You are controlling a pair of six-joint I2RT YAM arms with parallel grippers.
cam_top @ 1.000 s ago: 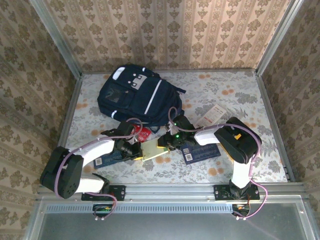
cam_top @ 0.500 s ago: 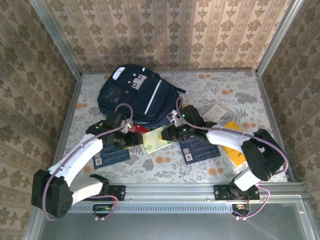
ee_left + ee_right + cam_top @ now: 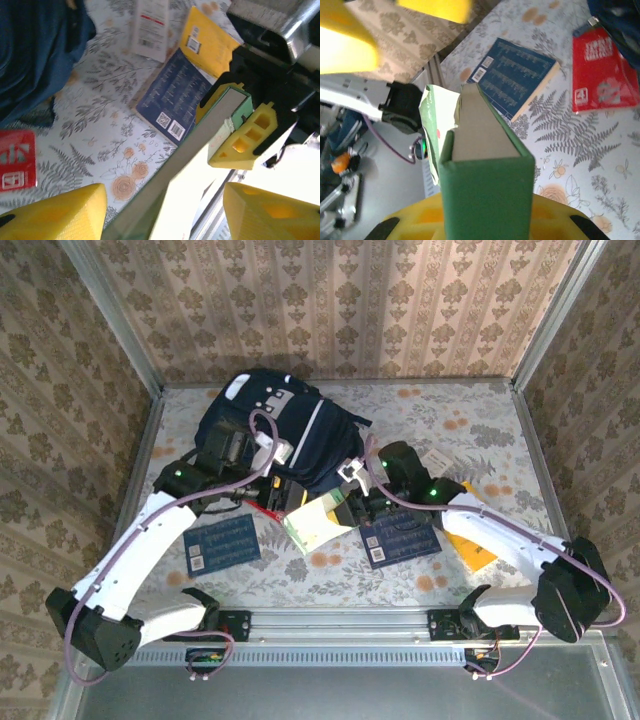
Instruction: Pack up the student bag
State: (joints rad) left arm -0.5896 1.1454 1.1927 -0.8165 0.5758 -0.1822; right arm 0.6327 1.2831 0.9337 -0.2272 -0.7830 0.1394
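Right gripper point(image 3: 348, 509): closed on one end of the green book point(image 3: 485, 175), yellow fingers clamped on both covers, spine edge facing the wrist camera. The book is lifted off the table and tilted, pale pages showing from above.

Left gripper point(image 3: 162, 202): jaws wide open. The book's long edge runs between the two yellow fingertips point(image 3: 55, 212), and no contact with either pad can be seen. In the left wrist view the right gripper's yellow finger pinches the far end of the book at about 2 o'clock.

Clock directions below are for the top view, with 12 at the far wall.

- Student bag point(image 3: 265, 430): lies flat at 11 o'clock from table centre, against the back-left area. Its near edge is just beyond both grippers, and the left arm's wrist is over its lower-left part.
- Red booklet point(image 3: 602, 75): flat on the table at the bag's near edge, at 9 o'clock from the held book.
- Left navy booklet point(image 3: 222, 543): flat, at 8 o'clock from the book, just to the right of the left forearm.
- Right navy booklet point(image 3: 400, 537): flat, at 3 o'clock from the book, under the right arm.
- Yellow book point(image 3: 470, 545): flat, at 3 o'clock from the right navy booklet. The two look to be touching or overlapping.
- White leaflet point(image 3: 435, 462): at 1 o'clock from the right gripper, near the right forearm.
- Floral tablecloth point(image 3: 480, 420): covers the table.
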